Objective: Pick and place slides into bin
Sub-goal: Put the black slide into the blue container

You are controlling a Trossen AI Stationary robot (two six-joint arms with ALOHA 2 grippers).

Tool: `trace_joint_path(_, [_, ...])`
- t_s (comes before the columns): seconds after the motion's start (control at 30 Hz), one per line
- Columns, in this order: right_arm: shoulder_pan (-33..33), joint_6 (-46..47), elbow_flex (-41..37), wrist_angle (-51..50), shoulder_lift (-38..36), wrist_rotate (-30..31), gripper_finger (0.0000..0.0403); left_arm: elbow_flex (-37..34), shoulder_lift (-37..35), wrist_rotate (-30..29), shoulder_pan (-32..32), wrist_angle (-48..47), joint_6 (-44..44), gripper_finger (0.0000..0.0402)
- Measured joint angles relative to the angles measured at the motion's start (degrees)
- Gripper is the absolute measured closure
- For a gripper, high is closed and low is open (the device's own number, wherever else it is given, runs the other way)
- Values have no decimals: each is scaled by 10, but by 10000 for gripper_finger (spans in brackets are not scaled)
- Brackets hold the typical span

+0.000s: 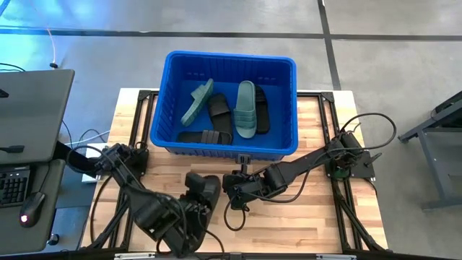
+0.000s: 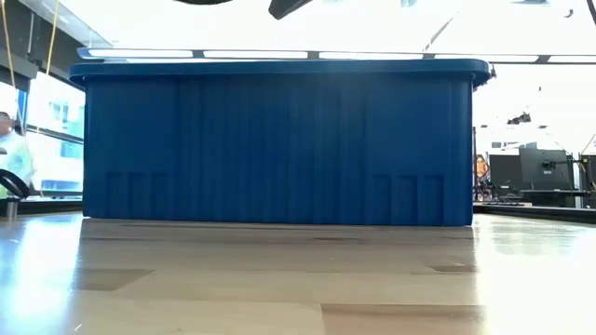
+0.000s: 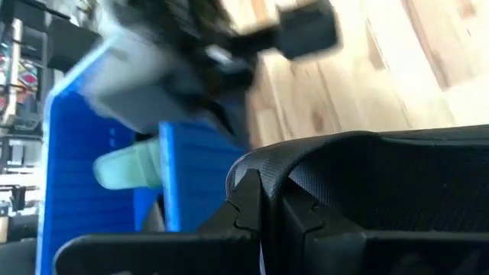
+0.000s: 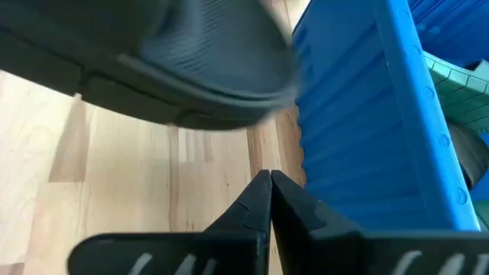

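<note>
A large rectangular bright blue plastic bin (image 1: 164,101) with a rolled rim stands at the far side of the pale wooden butcher-block table (image 1: 317,209), and five rubber slide sandals with ribbed straps lie inside it: a muted sage green slide (image 1: 196,102) leaning along the left part of the floor, a second sage green slide (image 1: 247,108) lying toward the right, a black slide (image 1: 220,113) between them, another black slide (image 1: 263,115) partly under the right green one, and a third black slide (image 1: 206,136) lying along the near wall. The sixth, a black rubber slide (image 1: 204,192), is outside the bin, near the table's front, gripped by the left gripper (image 1: 189,214), whose dark fingers (image 3: 252,202) are clamped on the sandal's edge in the left wrist view, with the bin's blue wall and a pale green slide showing beyond. The right gripper (image 1: 232,182) sits just beside that held slide, in front of the bin's near wall, and its fingers (image 4: 256,200) are pressed together with nothing between them; in the right wrist view the black slide hangs above the table just ahead of it. From the low view the bin's ribbed near wall fills most of the scene, and a person (image 2: 11,149) in a light top shows in the room at far left
</note>
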Motion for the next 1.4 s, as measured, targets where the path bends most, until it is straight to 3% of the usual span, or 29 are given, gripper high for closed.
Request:
trace_joint_path(0.27, [0, 1, 1, 2, -1, 2, 402, 104, -2, -36, 8, 0, 75, 400])
trace_joint_path(0.57, [0, 16, 2, 21, -2, 7, 402, 102, -37, -82, 27, 10, 110, 401])
trace_joint_path(0.73, [-1, 97, 0, 26, 0, 9, 402, 102, -38, -87, 58, -1, 107, 401])
trace_joint_path(1.0, [1, 299, 0, 35, 1, -6, 402, 102, -38, -78, 152, 4, 105, 401])
trace_joint_path(1.13, [0, 322, -1, 28, 1, -7, 402, 104, -33, -10, 187, 2, 91, 401])
trace_joint_path(1.4, [1, 366, -2, 16, 3, -20, 402, 103, -19, -26, 192, 0, 116, 401])
